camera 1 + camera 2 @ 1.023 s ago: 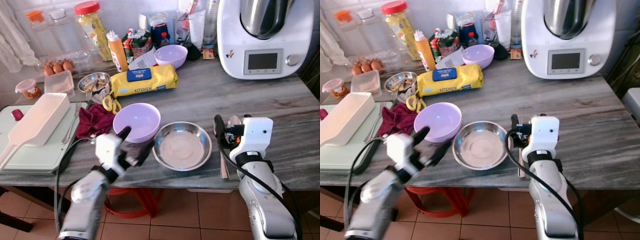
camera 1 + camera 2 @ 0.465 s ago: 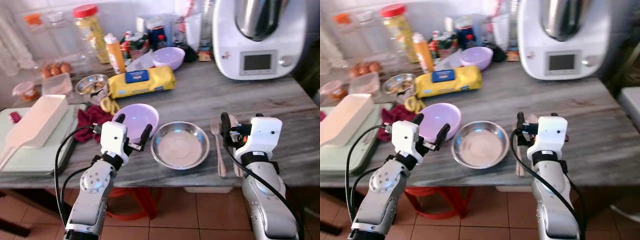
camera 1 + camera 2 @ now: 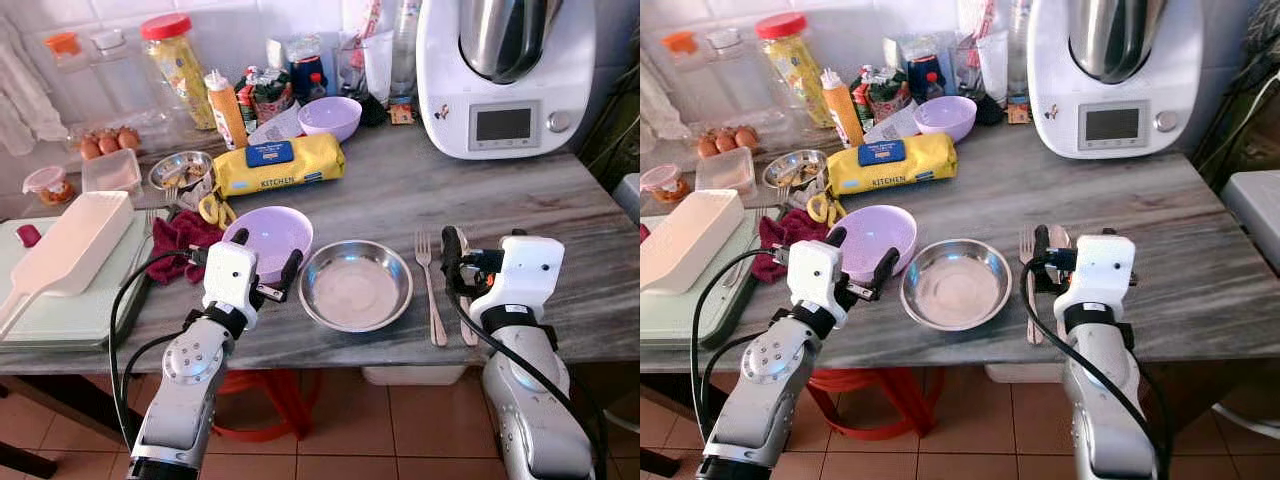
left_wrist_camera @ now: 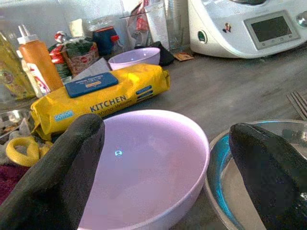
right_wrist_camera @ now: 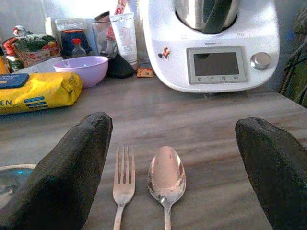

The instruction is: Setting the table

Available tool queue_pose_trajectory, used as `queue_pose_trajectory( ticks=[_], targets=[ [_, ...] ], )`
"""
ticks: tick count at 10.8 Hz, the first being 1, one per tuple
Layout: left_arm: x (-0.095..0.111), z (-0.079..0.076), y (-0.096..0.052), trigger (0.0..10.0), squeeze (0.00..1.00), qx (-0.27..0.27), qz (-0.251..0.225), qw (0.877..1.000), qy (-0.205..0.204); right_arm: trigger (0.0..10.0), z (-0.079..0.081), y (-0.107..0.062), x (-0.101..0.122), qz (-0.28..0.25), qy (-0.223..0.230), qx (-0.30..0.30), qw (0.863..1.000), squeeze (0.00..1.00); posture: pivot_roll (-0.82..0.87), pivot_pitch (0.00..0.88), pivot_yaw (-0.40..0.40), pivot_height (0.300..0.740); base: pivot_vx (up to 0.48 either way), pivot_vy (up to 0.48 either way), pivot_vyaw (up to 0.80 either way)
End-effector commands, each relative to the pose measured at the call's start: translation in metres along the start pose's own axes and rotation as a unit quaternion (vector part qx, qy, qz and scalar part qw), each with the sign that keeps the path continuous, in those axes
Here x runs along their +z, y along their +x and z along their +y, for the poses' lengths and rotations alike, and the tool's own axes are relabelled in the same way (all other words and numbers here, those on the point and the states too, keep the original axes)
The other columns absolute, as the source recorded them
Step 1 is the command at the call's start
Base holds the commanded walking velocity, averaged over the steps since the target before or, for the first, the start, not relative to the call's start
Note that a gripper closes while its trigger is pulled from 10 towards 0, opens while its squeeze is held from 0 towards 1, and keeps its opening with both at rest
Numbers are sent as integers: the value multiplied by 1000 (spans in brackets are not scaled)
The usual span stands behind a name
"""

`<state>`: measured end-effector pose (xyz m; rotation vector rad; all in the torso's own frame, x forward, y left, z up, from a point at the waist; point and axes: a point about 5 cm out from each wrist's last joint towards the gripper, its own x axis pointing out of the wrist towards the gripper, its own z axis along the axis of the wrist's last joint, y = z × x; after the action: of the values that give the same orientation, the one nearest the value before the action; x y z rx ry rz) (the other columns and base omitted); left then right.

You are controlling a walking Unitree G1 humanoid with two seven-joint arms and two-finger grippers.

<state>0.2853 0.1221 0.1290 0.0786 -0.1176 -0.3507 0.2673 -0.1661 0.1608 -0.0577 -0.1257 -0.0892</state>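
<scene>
A lilac bowl (image 3: pixel 267 238) stands near the front of the grey table (image 3: pixel 560 200), with a steel bowl (image 3: pixel 355 285) just to its right. My left gripper (image 3: pixel 265 257) is open at the lilac bowl's near rim, one finger on each side of it; the left wrist view shows the lilac bowl (image 4: pixel 144 167) between the fingers. Right of the steel bowl a fork (image 3: pixel 428 290) and a spoon (image 5: pixel 166 177) lie side by side. My right gripper (image 3: pixel 480 255) is open just above their handles, holding nothing.
A white kitchen machine (image 3: pixel 510 75) fills the back right. A yellow wipes pack (image 3: pixel 280 165), a second lilac bowl (image 3: pixel 330 115), jars and bottles crowd the back. A maroon cloth (image 3: pixel 180 240) and a white container (image 3: pixel 70 240) on a green board lie left.
My left gripper rose slightly at the lilac bowl's near rim. The camera shifted. The right gripper stays by the cutlery, and the fork now shows in full.
</scene>
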Motion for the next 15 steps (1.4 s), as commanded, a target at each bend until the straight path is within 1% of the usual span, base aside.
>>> queue_pose_trajectory(
  ticks=[1, 3, 6, 10, 11, 15],
  targets=[
    [3, 4, 0, 10000, 0, 3, 1, 1000, 11, 10000, 3, 0, -2, 4, 6, 4, 1000, 533, -141, 39, 140, 740, -277, 0, 0],
    [1, 5, 0, 10000, 0, 5, 5, 1000, 12, 10000, 3, 1, -3, 6, 9, 4, 1000, 506, -138, 43, 139, 740, -279, 0, 0],
    [-2, 6, -2, 10000, 0, 11, 11, 1000, 12, 10000, 4, 1, -5, 10, 11, 6, 1000, 490, -136, 43, 137, 740, -280, 0, 0],
    [-5, 6, -2, 10000, 0, 11, 14, 1000, 13, 10000, 4, 3, -5, 10, 11, 8, 1000, 482, -136, 42, 134, 740, -281, 0, 0],
    [-6, 6, -3, 10000, 0, 11, 14, 1000, 14, 10000, 4, 3, -6, 10, 12, 8, 1000, 482, -136, 42, 134, 740, 0, 0, 0],
    [-7, 5, -3, 10000, 0, 10, 15, 1000, 17, 10000, 6, 4, -6, 11, 14, 10, 1000, 478, -132, 45, 135, 740, -292, 0, 0]
  ],
)
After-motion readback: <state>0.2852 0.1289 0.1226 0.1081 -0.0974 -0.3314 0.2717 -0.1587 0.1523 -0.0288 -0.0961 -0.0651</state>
